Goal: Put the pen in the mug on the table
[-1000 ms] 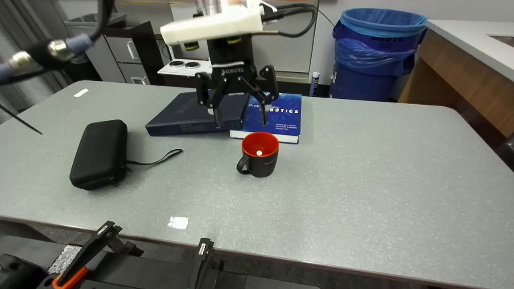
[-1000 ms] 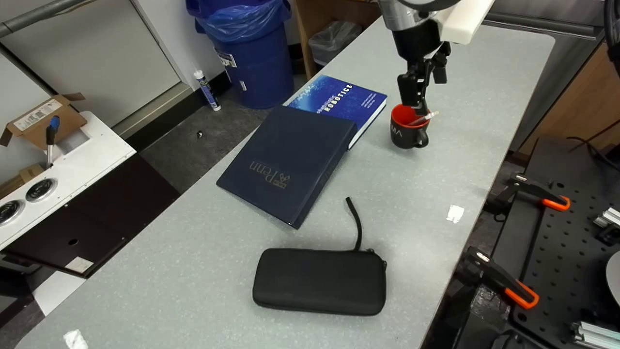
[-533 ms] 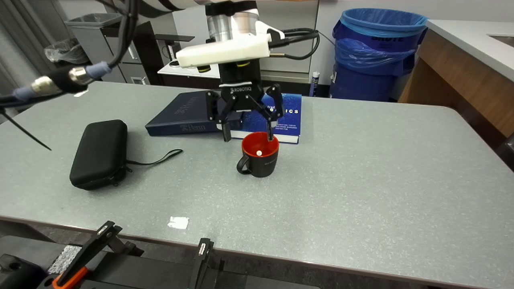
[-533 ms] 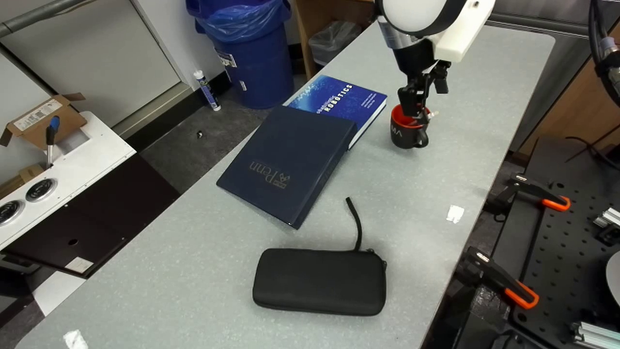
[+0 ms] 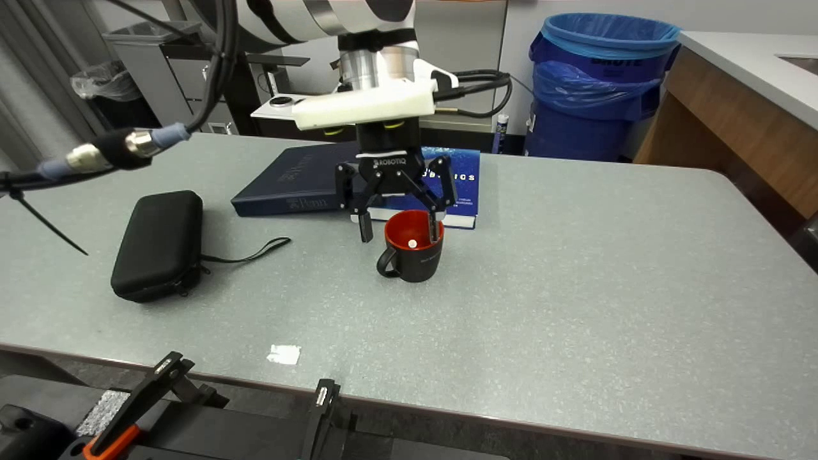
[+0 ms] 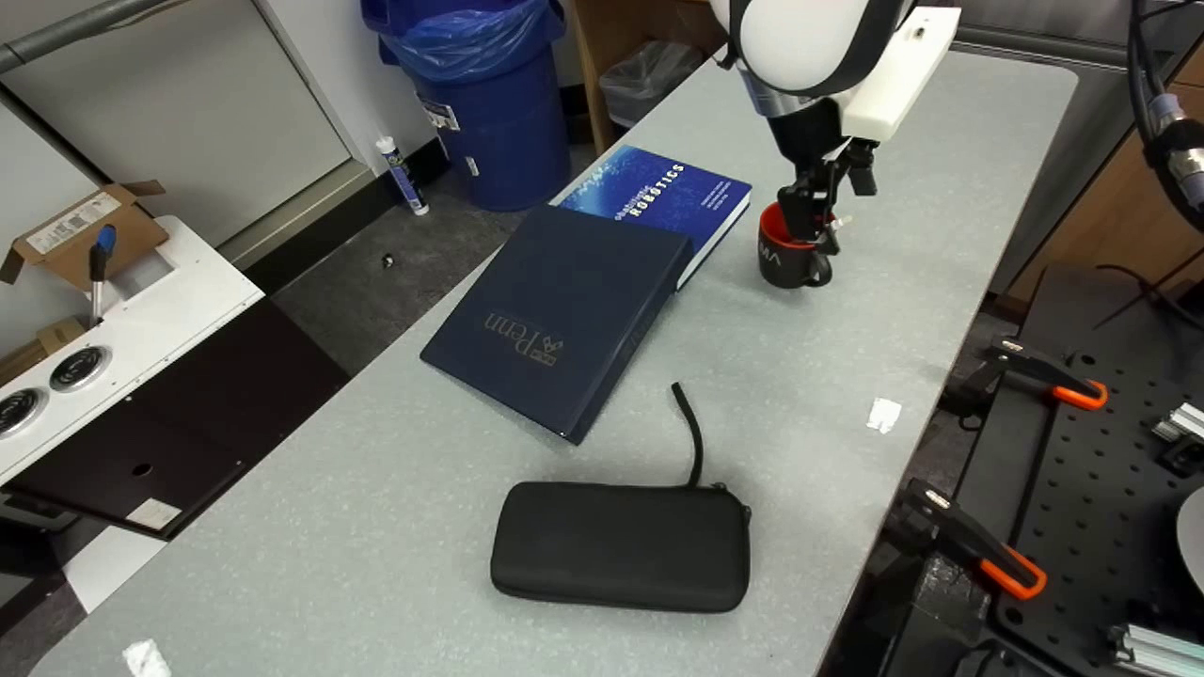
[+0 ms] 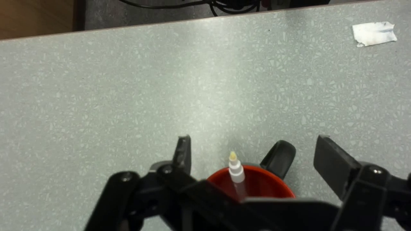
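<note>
The mug (image 5: pixel 420 263) stands upright on the table (image 5: pixel 575 306); it is black outside and red inside, and also shows in the other views (image 6: pixel 781 265) (image 7: pixel 268 183). The pen (image 7: pixel 236 171) is inside the mug, leaning on its rim, with its white collar and yellowish tip sticking out; only its end shows in both exterior views (image 5: pixel 412 243) (image 6: pixel 844 222). My gripper (image 5: pixel 401 237) is open and points down at the mug. In the wrist view its fingers (image 7: pixel 253 144) are wide apart, either side of the pen and the handle. Neither finger visibly touches the pen.
A blue robotics book (image 6: pixel 649 188) and a thick dark Penn book (image 6: pixel 564 320) lie behind the mug. A black zip case (image 5: pixel 160 246) with a strap lies to one side. White tape scraps (image 5: pixel 284 354) are on the table. Clamps (image 6: pixel 1044 371) sit at the table's edge.
My gripper has come down and sideways toward the mug, staying open, until its fingers are at rim height. The mug and the pen have not moved.
</note>
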Action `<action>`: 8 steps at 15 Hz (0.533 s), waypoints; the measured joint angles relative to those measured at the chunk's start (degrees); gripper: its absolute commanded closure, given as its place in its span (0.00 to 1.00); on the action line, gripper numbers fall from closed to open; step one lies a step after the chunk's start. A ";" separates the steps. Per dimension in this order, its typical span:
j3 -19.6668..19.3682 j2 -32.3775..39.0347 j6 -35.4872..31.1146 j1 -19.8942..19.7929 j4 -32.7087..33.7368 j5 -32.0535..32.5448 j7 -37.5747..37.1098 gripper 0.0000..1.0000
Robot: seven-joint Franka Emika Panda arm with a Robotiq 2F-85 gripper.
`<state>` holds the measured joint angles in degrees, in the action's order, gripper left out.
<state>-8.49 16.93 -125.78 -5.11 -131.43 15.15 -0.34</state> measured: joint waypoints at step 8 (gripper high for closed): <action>-0.79 5.13 0.00 -0.03 3.19 0.00 -0.41 0.66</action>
<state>-9.28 22.07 -125.78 -5.14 -128.24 15.15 -0.75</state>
